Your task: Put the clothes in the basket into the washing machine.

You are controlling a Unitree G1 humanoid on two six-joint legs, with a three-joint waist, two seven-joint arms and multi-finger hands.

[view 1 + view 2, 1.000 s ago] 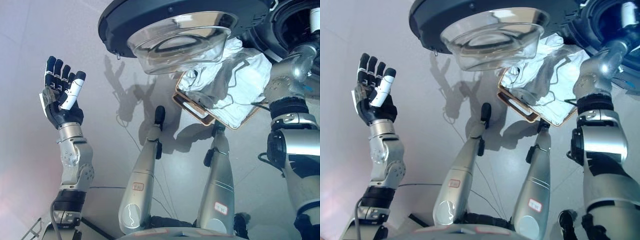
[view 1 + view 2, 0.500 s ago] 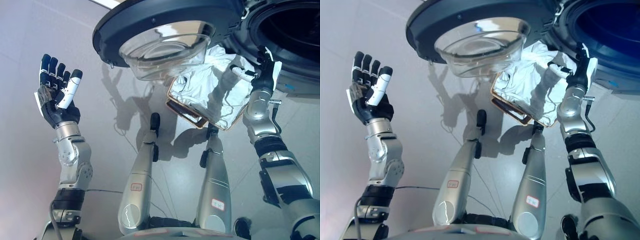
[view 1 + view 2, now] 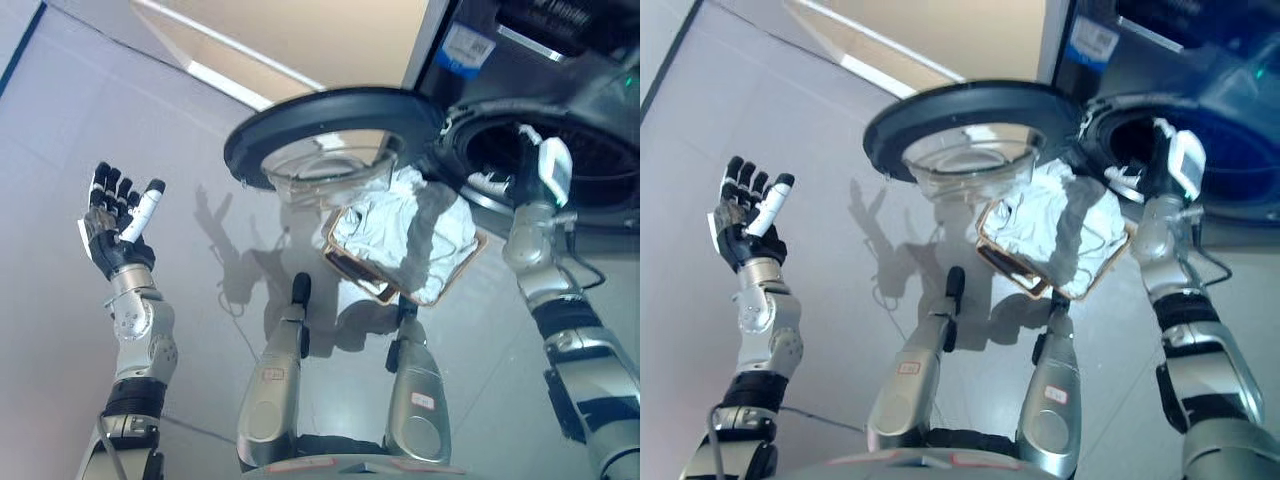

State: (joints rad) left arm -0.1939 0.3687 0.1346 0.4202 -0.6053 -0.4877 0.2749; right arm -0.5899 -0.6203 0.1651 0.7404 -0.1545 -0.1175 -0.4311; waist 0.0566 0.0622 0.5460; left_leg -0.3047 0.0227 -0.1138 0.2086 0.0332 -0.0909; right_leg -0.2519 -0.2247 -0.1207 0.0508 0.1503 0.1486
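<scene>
While the right hand (image 3: 540,170) hovers empty at the washing machine (image 3: 560,150) mouth, fingers loosely spread, the white clothes (image 3: 395,225) sit heaped in the basket (image 3: 350,268) on the floor, below and to its left. It's clearly the nearer hand; the left hand (image 3: 118,220) hangs open, well apart.

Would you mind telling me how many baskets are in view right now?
1: the basket sits on the floor below the open washing machine door, with white clothes heaped inside it.
</scene>
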